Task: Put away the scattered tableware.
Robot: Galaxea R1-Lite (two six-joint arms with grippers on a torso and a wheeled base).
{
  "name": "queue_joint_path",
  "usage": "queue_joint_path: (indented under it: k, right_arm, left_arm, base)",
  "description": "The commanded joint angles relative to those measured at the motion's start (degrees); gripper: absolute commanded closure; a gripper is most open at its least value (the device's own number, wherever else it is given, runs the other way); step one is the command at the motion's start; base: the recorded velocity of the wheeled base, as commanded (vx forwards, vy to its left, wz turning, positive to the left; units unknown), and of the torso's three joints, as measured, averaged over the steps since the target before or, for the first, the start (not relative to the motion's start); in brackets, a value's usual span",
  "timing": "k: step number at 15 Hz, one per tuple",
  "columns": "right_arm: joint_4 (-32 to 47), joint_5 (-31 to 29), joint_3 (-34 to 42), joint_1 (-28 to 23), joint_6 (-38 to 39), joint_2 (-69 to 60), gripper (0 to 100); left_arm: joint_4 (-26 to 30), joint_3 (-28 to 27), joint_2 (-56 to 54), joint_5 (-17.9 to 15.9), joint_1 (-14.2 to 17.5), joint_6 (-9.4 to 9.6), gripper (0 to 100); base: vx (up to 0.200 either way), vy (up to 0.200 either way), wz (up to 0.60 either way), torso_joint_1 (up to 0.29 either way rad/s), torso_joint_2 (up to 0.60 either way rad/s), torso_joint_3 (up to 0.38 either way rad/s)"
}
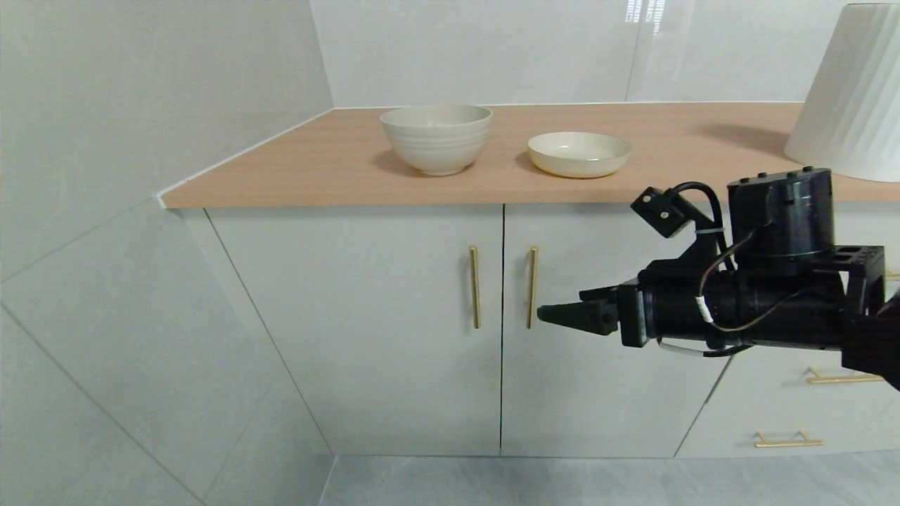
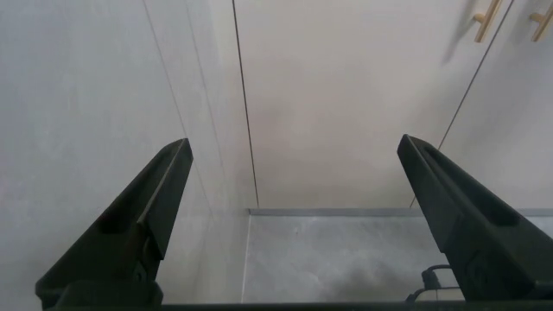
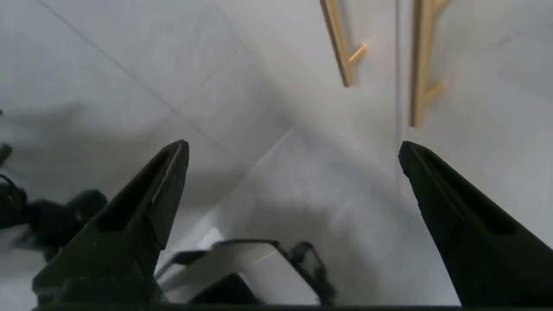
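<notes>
A ribbed cream bowl [image 1: 436,137] stands on the wooden countertop [image 1: 295,176]. To its right lies a shallow cream dish [image 1: 579,153]. Below the counter are two shut white cabinet doors, each with a vertical gold handle: the left handle [image 1: 474,287] [image 3: 336,39] and the right handle [image 1: 532,287] [image 3: 421,60]. My right gripper [image 1: 552,314] [image 3: 293,149] hovers in front of the right door, its tip just right of the right handle, open and holding nothing. My left gripper [image 2: 294,145] is open and empty, facing the cabinet base and the floor.
A white pleated lampshade [image 1: 851,91] stands on the counter at the far right. Drawers with horizontal gold pulls [image 1: 844,378] sit right of the doors. A tiled wall [image 1: 105,211] closes the left side. Grey floor [image 1: 562,481] lies below.
</notes>
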Motion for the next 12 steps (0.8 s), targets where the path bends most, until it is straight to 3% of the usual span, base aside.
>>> queue_joint_path:
  k: [1,5,9,12]
  right_arm:
    - [-5.57,-0.32,-0.53,1.22,4.65,6.81,0]
    - [-14.44,-8.23,-0.44,1.75,8.78,10.06,0]
    - [-16.55,-9.03,-0.88,1.75,9.13,12.34,0]
    - [-25.17,-11.4,-1.06,1.83,11.33,17.0,0]
  left_arm:
    - [-0.01,-0.01,0.08,0.0,-0.07,0.02,0]
    - [-0.01,0.07,0.08,0.0,0.02,0.02,0]
    - [-0.01,-0.01,0.08,0.0,0.02,0.02,0]
    - [-0.01,-0.01,0.08,-0.08,-0.07,0.02,0]
  base:
    - [0.0,0.0,0.0,0.0,0.0,0.0]
    - [0.0,0.0,0.0,0.0,0.0,0.0]
    - [0.0,0.0,0.0,0.0,0.0,0.0]
    - [0.0,0.0,0.0,0.0,0.0,0.0]
